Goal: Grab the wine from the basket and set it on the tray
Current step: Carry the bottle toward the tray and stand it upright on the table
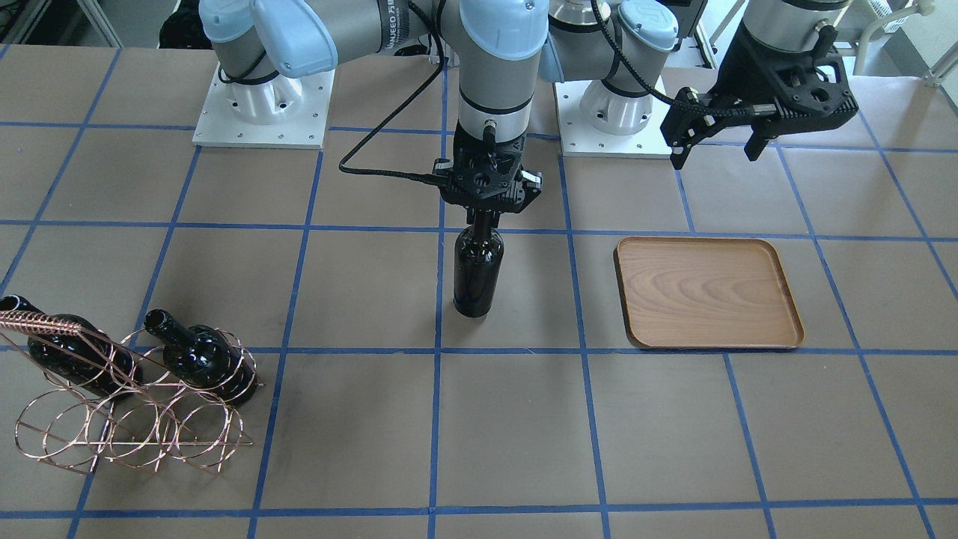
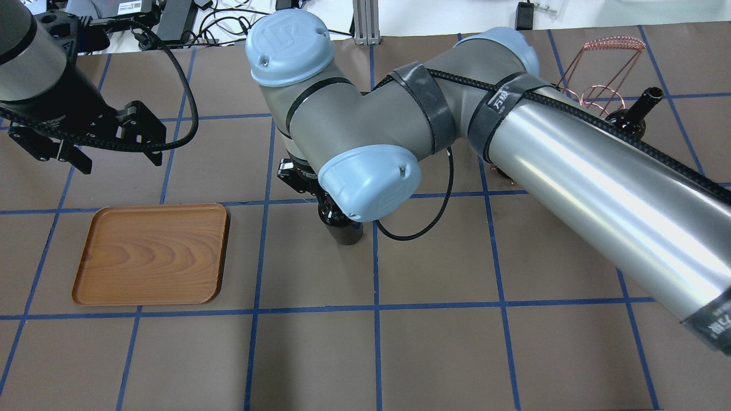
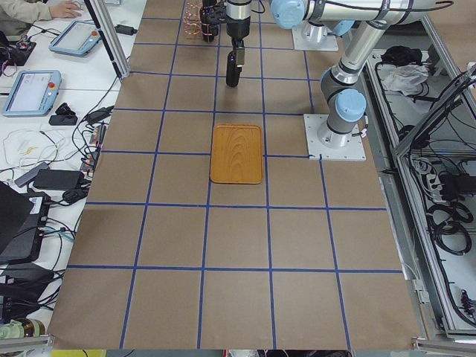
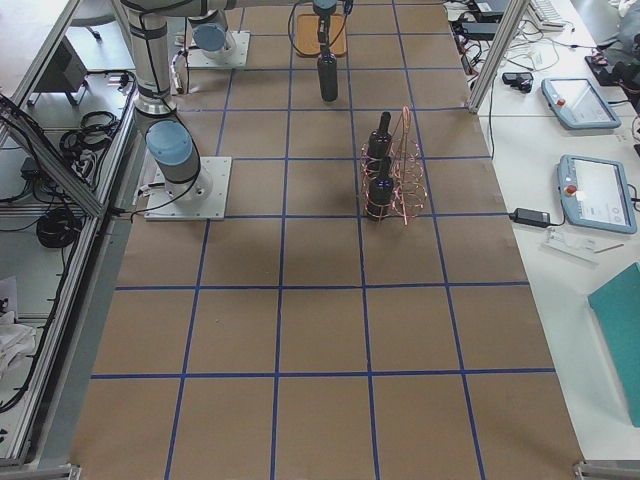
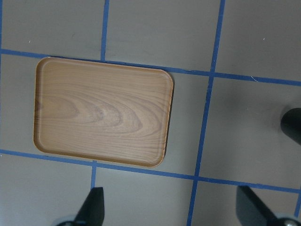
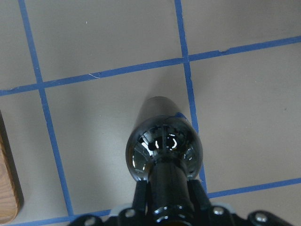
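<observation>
Right end effector (image 1: pixel 485 217) is gripping wine (image 1: pixel 477 273) neck
Upright, apart from tray (image 1: pixel 707 292) — left end effector (image 1: pixel 715 153) is hovering, released.

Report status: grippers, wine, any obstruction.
Right gripper shut on wine by the neck, upright between basket and tray. Left gripper open, above table near tray. Nothing between wine and tray.

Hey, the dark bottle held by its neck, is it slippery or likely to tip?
Probably slippery: the wine bottle is glossy glass, gripped only at its narrow neck by the right end effector. Tall and slim, it may tip if released tilted.
</observation>
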Robot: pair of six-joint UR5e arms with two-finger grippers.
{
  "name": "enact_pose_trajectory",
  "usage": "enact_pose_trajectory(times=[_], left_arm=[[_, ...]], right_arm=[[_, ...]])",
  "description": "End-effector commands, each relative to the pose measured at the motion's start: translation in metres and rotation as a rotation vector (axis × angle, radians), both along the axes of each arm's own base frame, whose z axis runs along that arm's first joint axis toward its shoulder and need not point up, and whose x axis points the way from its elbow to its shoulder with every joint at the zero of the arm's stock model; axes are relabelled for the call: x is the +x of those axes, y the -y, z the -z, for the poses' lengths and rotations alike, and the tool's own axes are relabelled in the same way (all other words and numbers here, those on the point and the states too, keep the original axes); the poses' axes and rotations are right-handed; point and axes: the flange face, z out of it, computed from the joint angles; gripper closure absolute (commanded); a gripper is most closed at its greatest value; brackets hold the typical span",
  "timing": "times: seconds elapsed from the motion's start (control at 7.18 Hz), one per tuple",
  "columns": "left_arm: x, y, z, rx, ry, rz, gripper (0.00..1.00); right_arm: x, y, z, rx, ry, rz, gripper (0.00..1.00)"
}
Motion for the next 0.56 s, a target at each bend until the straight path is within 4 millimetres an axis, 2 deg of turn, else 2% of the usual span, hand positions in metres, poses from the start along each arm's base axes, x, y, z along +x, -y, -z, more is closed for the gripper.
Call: enact_pose_trajectory(times=[0.0, 0.14, 0.42], left_arm=[[-0.0008, -0.0017, 0.0023, 0.011, 0.000, 0.003, 0.00], [0.0006, -0.0012, 0.0026, 0.009, 0.001, 0.002, 0.00], [-0.0003, -0.0005, 0.0037, 0.008, -0.003, 0.002, 0.00]], right_arm=[[-0.0003, 0.0002, 0.0048, 0.005, -0.007, -0.009, 0.67], [-0.0003, 0.0002, 0.0048, 0.005, -0.007, -0.009, 0.62], [-0.0004, 0.0003, 0.0048, 0.004, -0.009, -0.009, 0.27]])
